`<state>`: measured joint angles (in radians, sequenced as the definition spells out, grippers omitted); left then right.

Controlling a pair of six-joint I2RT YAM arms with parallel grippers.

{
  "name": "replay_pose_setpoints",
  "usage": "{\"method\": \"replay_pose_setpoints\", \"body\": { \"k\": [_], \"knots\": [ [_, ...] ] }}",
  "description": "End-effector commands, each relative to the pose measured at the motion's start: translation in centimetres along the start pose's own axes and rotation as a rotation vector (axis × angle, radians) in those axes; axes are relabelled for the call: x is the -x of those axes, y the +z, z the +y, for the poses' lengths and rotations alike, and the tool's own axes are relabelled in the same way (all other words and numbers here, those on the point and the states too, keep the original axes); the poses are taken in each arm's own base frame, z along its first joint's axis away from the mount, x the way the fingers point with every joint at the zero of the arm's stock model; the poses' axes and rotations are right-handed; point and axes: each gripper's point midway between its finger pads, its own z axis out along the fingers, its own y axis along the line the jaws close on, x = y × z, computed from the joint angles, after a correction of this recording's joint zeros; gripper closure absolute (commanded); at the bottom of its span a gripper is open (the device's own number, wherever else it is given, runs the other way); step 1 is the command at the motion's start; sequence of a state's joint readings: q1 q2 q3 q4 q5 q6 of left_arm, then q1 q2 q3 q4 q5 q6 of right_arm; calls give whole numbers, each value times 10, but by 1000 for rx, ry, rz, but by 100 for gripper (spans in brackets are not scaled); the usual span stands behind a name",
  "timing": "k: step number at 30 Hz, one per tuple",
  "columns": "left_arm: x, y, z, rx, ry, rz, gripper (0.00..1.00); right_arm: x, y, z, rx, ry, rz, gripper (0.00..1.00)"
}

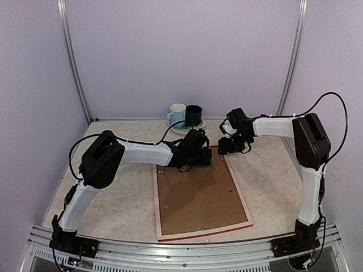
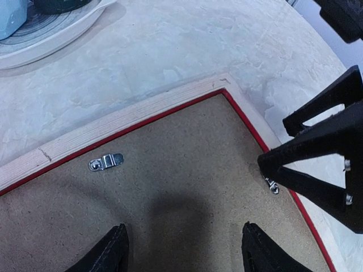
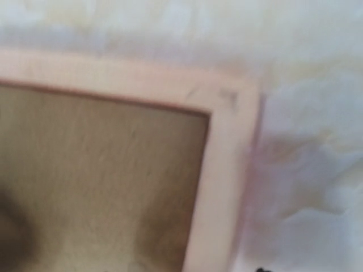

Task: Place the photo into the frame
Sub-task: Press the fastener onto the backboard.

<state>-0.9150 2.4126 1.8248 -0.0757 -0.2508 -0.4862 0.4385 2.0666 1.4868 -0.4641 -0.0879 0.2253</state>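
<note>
Thin red frame with pale wood back (image 2: pixel 130 120) lies face-down on the marbled desk (image 1: pixel 272 181), brown backing board (image 1: pixel 198 192) in it; the photo isn't visible. Left gripper (image 2: pixel 186 226) hovers, fingers apart. Right gripper (image 1: pixel 227 148): at the frame's far edge, part open. It might snag that small metal clip (image 2: pixel 273 186) and drag the frame.

Frame (image 1: pixel 205 233) flat on table (image 1: pixel 113 198), back up, brown backing board (image 1: pixel 198 192) in it. My left gripper (image 1: pixel 198 155) and right gripper (image 1: pixel 229 148) both at its far edge. Two cups (image 1: pixel 185 115) beyond.
</note>
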Motion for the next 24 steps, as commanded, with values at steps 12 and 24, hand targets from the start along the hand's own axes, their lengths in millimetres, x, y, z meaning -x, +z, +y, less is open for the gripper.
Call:
{"method": "replay_pose_setpoints", "body": {
  "k": [12,24],
  "knots": [
    [1,25,-18,-113,-39,-35,34,-16,20,-4,-119,1,71,47],
    [-20,36,12,27,-57,27,36,-34,2,-28,-256,-22,101,53]
  ]
}}
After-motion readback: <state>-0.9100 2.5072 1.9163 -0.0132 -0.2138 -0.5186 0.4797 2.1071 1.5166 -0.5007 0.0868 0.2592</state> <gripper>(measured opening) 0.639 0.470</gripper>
